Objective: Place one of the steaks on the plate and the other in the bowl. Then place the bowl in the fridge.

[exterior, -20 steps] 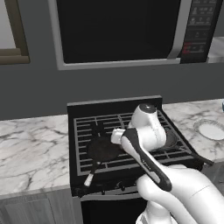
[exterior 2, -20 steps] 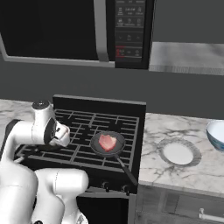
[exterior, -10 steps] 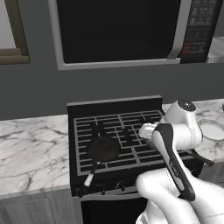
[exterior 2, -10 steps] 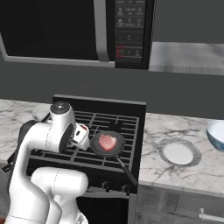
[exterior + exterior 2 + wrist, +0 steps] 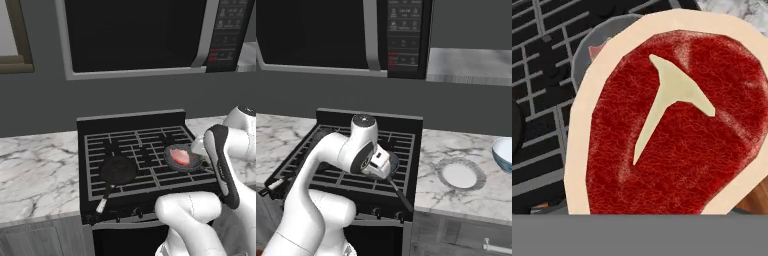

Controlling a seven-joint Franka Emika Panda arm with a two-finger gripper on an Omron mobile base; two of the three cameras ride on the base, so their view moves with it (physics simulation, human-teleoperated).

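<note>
A red-centred steak (image 5: 667, 125) with a cream fat rim hangs right in front of the hand camera and covers the fingertips; my gripper (image 5: 385, 166) is shut on it above the stove's right side. Behind it a dark pan (image 5: 607, 27) holds the pale pink steak (image 5: 181, 157). To the right, the whitish plate (image 5: 460, 175) lies on the marble counter. Past it, at the frame's edge, sits the pale blue bowl (image 5: 503, 152). The fridge is out of view.
A second dark frying pan (image 5: 118, 170), with nothing in it, rests on the left of the black stove grates (image 5: 145, 145). A black microwave (image 5: 346, 35) hangs above the stove. Marble counter (image 5: 35, 165) runs along both sides.
My arm has swung from over the left pan across the stove to the right pan. The pale pink steak, hidden behind the arm before, now shows in the left base view.
</note>
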